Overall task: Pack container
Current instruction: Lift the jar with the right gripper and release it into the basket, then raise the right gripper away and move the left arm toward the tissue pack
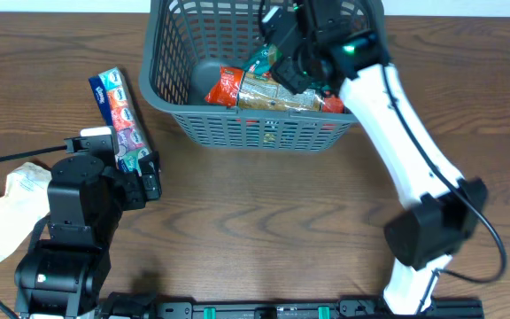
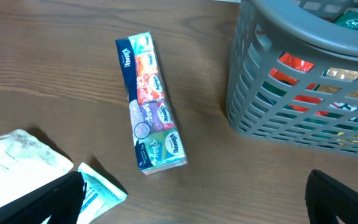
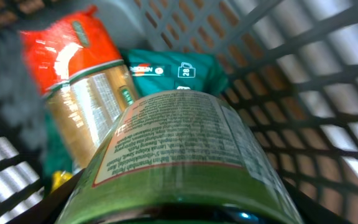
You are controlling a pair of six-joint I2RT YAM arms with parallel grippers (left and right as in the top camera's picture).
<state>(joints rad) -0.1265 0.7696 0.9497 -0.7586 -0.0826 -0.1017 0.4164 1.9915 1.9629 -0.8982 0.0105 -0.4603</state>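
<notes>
The container (image 1: 162,93), a large dark grey lattice basket, stands at the back centre and also shows in the left wrist view (image 2: 278,99). My right gripper (image 1: 295,58) is down inside it, shut on a green cylindrical can (image 3: 179,155) with a printed label. Below the can lie a red-and-clear packet (image 3: 82,81) and a teal packet (image 3: 179,68). My left gripper (image 1: 144,182) is open and empty over the table at front left, near a long colourful tissue pack (image 2: 151,102).
A white pouch (image 2: 17,158) and a small teal-and-white wipes packet (image 2: 101,190) lie by my left finger. The tissue pack (image 1: 118,115) lies left of the basket. The basket walls (image 3: 328,93) close in around the right gripper.
</notes>
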